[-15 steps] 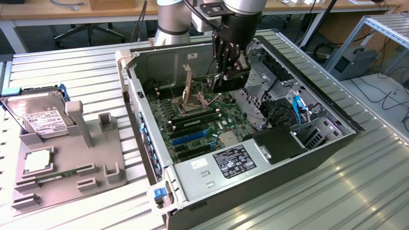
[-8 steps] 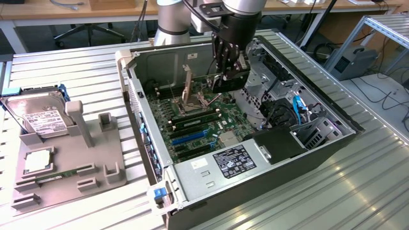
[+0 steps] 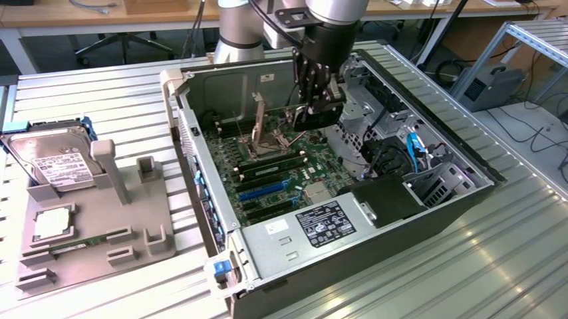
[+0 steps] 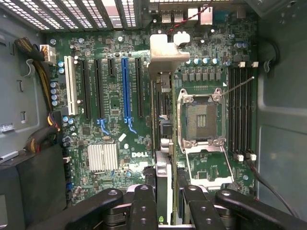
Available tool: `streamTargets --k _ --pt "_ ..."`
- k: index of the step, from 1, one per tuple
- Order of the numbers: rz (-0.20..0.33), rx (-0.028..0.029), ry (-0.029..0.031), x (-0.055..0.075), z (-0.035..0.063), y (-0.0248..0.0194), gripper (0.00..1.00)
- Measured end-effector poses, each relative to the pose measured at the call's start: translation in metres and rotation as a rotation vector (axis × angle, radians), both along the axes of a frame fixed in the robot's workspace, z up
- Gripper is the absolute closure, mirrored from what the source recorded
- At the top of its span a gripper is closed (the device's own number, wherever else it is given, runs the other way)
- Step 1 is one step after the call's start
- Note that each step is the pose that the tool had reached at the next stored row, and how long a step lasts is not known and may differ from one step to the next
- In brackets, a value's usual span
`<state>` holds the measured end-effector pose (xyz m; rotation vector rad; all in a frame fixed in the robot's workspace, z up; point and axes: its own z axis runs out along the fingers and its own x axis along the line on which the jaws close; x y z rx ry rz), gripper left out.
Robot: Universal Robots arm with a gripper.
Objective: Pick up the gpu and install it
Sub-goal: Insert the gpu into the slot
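My gripper [image 4: 165, 191] is shut on the gpu [image 4: 160, 129], a thin card seen edge-on with its silver bracket [image 4: 165, 52] at the far end. The card hangs above the green motherboard [image 4: 110, 100], over the strip between the row of expansion slots, among them a blue slot [image 4: 125, 86], and the open CPU socket [image 4: 201, 120]. It does not touch the board. In the exterior view the gripper [image 3: 317, 100] reaches down into the open computer case [image 3: 355, 259] with the dark gpu [image 3: 315, 119] below its fingers.
Drive cages and blue-tipped cables [image 3: 413, 149] crowd the case on the exterior view's right. The power supply [image 3: 324, 226] sits at the near end. Outside the case, a grey holder [image 3: 89, 252] carries a hard drive [image 3: 53, 163], a processor [image 3: 52, 222] and a memory stick [image 3: 76, 244].
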<state>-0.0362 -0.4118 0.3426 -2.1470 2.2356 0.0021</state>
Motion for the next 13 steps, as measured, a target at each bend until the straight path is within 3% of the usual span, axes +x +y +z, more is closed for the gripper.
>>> streamTargets --k 13 --pt "0.000 -0.0001 0.0000 -0.0017 -0.0014 0.0000 0.73"
